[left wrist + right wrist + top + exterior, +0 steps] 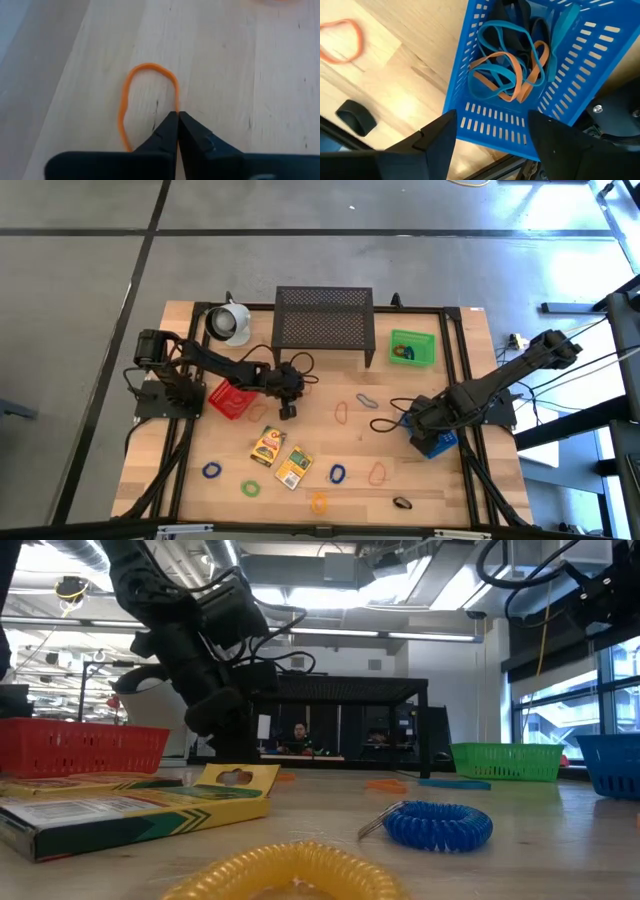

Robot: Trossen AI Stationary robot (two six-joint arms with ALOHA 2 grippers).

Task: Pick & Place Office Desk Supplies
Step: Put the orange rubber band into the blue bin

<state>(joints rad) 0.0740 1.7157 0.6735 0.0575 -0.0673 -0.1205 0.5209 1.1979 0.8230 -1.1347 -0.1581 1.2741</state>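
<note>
Left gripper (178, 116): fingers pressed together at the edge of an orange loop (148, 95), low over the bare wood just in front of the black mesh shelf (324, 323); whether a strand is actually pinched cannot be told

Orange loop: flat on the surface, long axis running straight away from the fingertips, one side of the band meeting the tips, the rest lying ahead and to one side

Key relation: judged that any lift turns on that one strand at the tips; loop extends forward of the left gripper, not beneath it

Right gripper (490, 135): fingers spread, nothing between them, hanging over the blue bin (580, 65), well to the right of the mesh shelf

Blue bin contents: tangle of blue, orange and dark loops already inside

Other supplies: two yellow packets (282, 456) in front of the mesh shelf, with blue, green, yellow and orange loops scattered beyond them toward the front edge

Nearer arm: left arm sits closer to the packets; right arm closer to the orange loop and dark clip (354, 116) beside the blue bin

View differences: left wrist view alone shows the tips meeting the band; high view hides that loop under the arm but gives the whole layout; low view shows packets, a blue coil (438, 824) and bin rims
</note>
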